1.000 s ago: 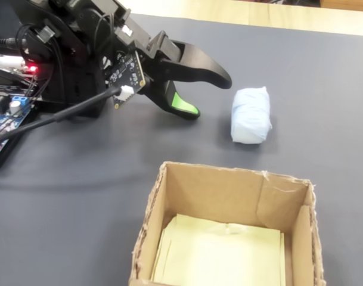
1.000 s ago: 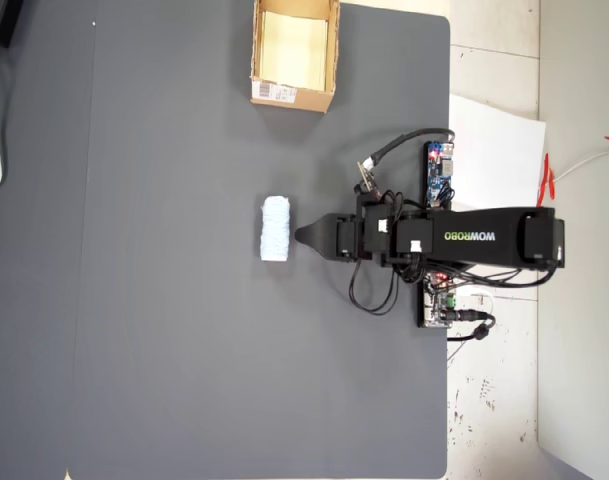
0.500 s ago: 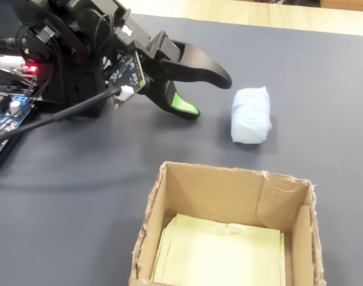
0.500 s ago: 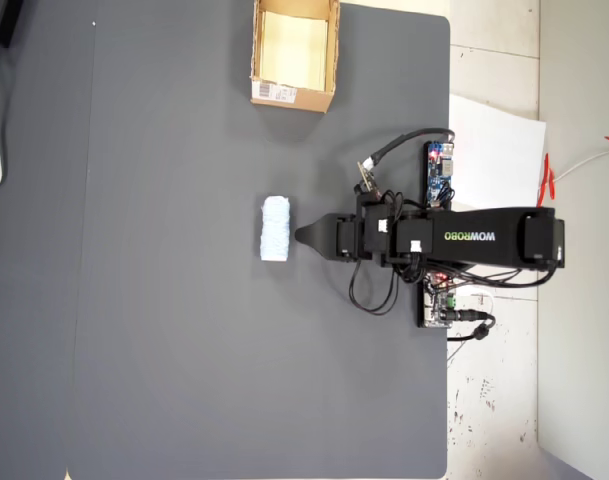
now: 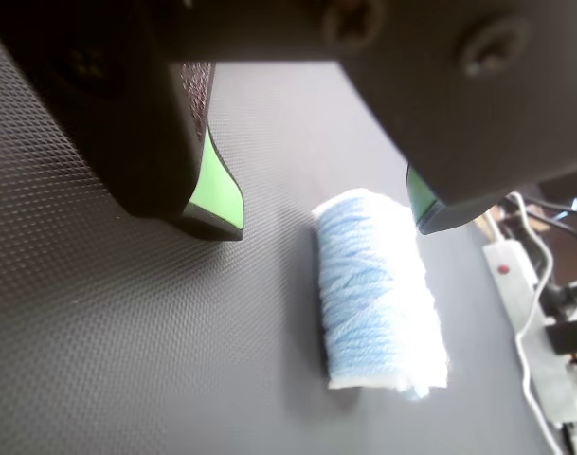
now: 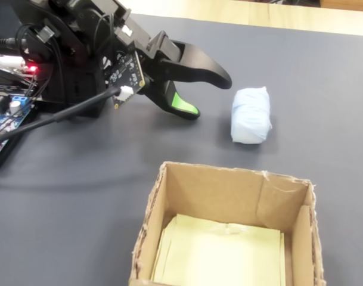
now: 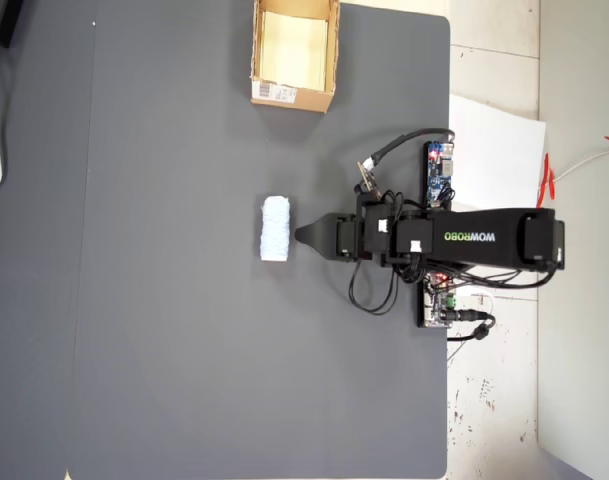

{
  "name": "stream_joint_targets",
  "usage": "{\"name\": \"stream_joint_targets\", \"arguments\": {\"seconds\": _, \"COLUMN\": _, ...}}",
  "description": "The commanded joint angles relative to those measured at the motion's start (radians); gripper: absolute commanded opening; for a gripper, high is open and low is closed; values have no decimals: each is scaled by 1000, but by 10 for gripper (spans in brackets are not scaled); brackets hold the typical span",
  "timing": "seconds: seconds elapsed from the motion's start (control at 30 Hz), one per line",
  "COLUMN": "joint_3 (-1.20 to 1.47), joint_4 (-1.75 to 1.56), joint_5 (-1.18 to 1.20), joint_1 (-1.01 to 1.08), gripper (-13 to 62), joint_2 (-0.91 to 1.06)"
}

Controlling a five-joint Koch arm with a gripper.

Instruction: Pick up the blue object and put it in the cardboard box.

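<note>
Fingers spread apart and empty, as I read them in the wrist view: two black tips lined with green pads, one at the left and one at the upper right, with bare mat showing between them. In the fixed view the fingers appear as one long black upper tip and a shorter lower tip with a green pad, held low over the bench and pointing toward the blue roll. They do not touch it.

The blue roll lies on its side on the dark textured mat, just beyond the fingertips and nearer the right-hand tip in the wrist view. From overhead I see the roll near the middle of the mat, its long axis running up and down the picture, and the fingers just to its right, close but apart.

The cardboard box stands open at the upper edge of the mat in the overhead view, well apart from the roll, with a pale yellow floor and a white label on its near flap. In the fixed view the box fills the lower foreground; the roll rests behind it.

The arm reaches in from the right of the overhead view, with circuit boards and cables beside its base.
</note>
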Motion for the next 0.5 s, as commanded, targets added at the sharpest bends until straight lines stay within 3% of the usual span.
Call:
{"name": "stream_joint_targets", "arguments": {"seconds": 0.0, "joint_3": -20, "joint_4": 107, "joint_5": 9, "joint_1": 11, "gripper": 331, "joint_2": 80}}
{"name": "stream_joint_targets", "arguments": {"seconds": 0.47, "joint_3": -290, "joint_4": 268, "joint_5": 8, "joint_1": 5, "gripper": 331, "joint_2": -40}}
